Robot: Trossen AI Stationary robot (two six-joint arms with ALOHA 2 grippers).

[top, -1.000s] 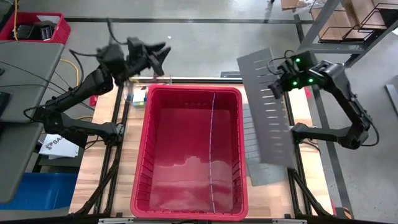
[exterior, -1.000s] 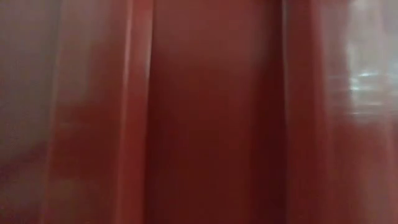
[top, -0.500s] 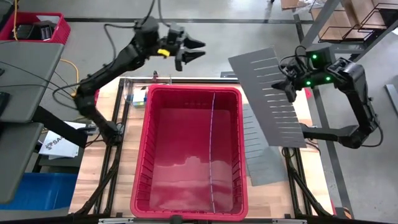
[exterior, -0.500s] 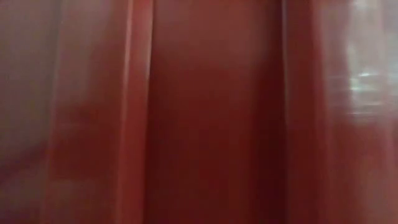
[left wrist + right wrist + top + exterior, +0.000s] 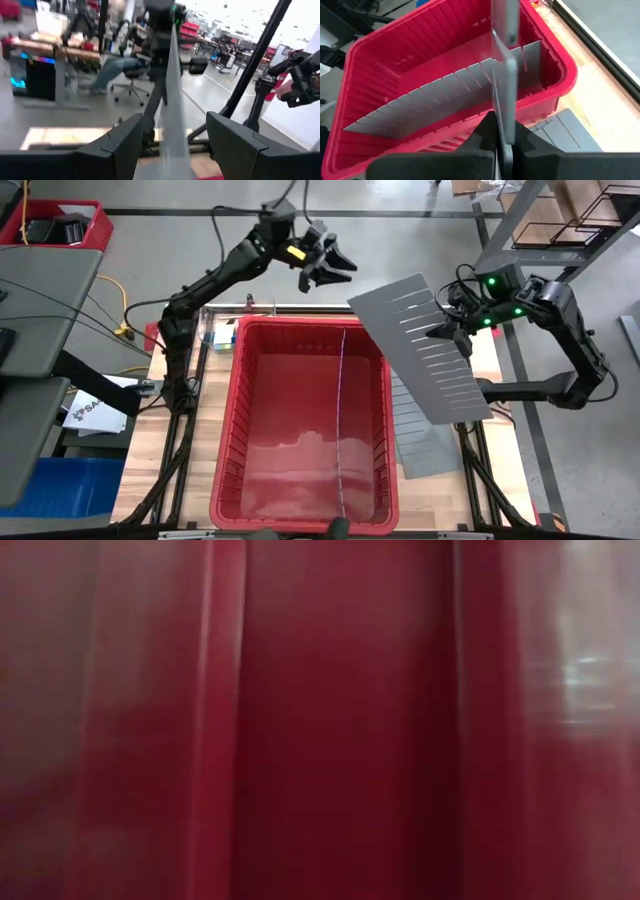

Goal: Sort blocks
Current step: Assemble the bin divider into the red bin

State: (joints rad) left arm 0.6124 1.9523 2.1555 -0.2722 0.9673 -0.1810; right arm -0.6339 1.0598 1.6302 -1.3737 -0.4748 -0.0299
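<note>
High view: a red bin [image 5: 262,460] fills the table's middle, with one grey slotted divider [image 5: 341,420] standing upright in it lengthwise. The left gripper [image 5: 332,268] hangs past the bin's far edge, fingers spread and empty. The right gripper [image 5: 447,332] is clamped on a tilted divider sheet [image 5: 425,345] over the bin's right rim. Small blocks [image 5: 222,337] sit on the table just left of the bin's far-left corner.

Low view: only red bin wall.

Right wrist view: the bin [image 5: 385,55] holds only the upright divider.
</note>
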